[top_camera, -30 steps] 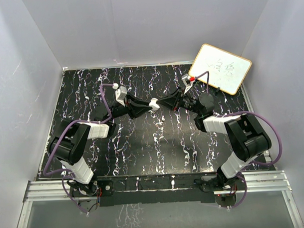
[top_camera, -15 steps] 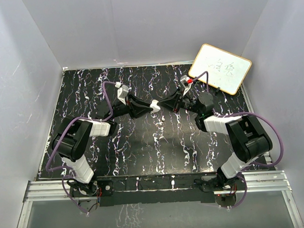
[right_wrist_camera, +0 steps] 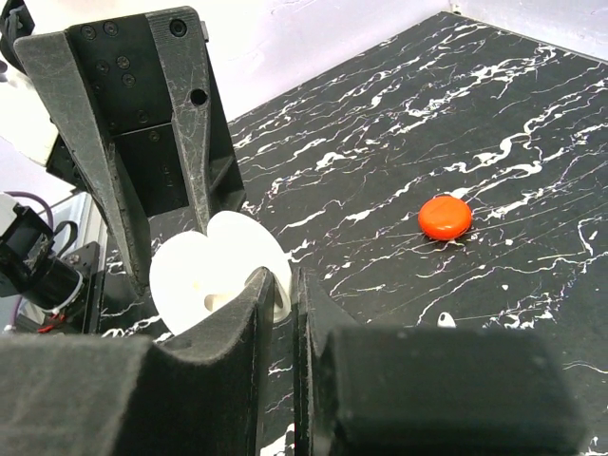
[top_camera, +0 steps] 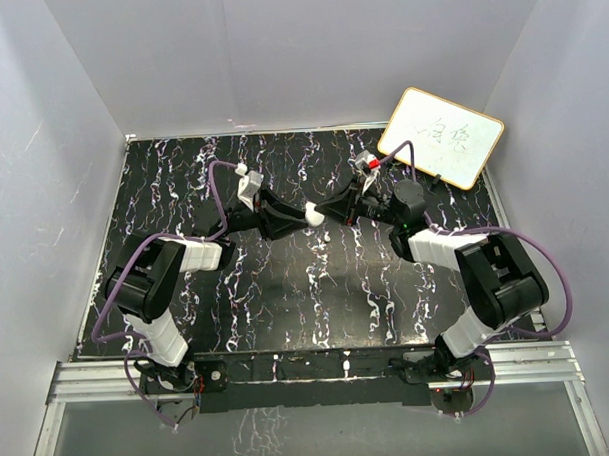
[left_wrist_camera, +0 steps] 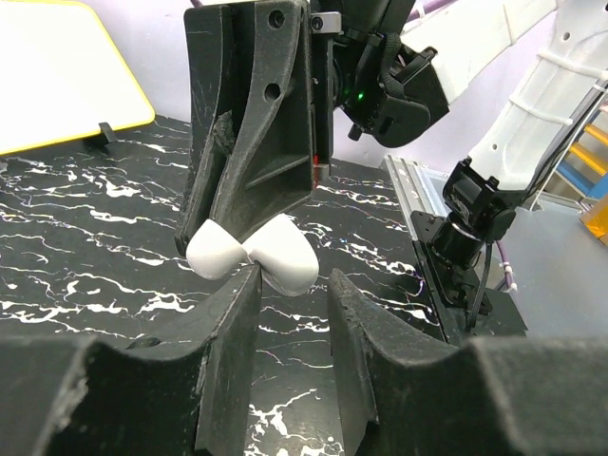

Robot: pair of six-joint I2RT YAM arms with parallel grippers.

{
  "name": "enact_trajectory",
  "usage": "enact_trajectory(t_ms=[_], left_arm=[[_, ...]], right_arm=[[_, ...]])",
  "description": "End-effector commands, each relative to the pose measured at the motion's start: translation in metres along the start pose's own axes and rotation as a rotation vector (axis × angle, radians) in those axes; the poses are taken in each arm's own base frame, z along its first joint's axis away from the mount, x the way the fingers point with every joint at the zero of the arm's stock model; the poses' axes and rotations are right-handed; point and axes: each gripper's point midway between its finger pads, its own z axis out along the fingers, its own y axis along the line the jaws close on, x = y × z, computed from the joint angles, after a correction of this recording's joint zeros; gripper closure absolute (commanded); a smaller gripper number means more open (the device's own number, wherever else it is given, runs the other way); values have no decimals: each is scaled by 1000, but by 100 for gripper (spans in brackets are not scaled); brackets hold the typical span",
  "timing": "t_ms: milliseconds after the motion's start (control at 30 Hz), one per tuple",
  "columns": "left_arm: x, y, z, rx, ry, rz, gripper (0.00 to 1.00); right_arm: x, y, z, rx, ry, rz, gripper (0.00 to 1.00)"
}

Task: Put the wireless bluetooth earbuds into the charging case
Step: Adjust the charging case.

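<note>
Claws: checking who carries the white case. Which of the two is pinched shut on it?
The right claw: its fingers nip the rim of the charging case with barely a slit. The left claw shows a clear gap between its fingers.

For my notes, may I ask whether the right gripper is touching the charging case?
Touching: right wrist view shows the right gripper clamped on the charging case.
</note>
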Motion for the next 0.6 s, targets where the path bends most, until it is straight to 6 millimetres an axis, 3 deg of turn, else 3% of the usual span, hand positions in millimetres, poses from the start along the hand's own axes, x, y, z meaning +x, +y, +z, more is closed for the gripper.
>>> enact_trajectory(t_ms=[0, 267, 567], left_arm=[[-7, -9, 5, 57, 7, 67, 67], [8, 15, 0, -93, 53, 25, 62], [0, 18, -5, -161, 73, 35, 59]], right_arm=[[-35, 5, 2, 8, -69, -128, 94], [-41, 4, -6, 61, -70, -200, 95], [-37, -11, -13, 161, -22, -285, 95]])
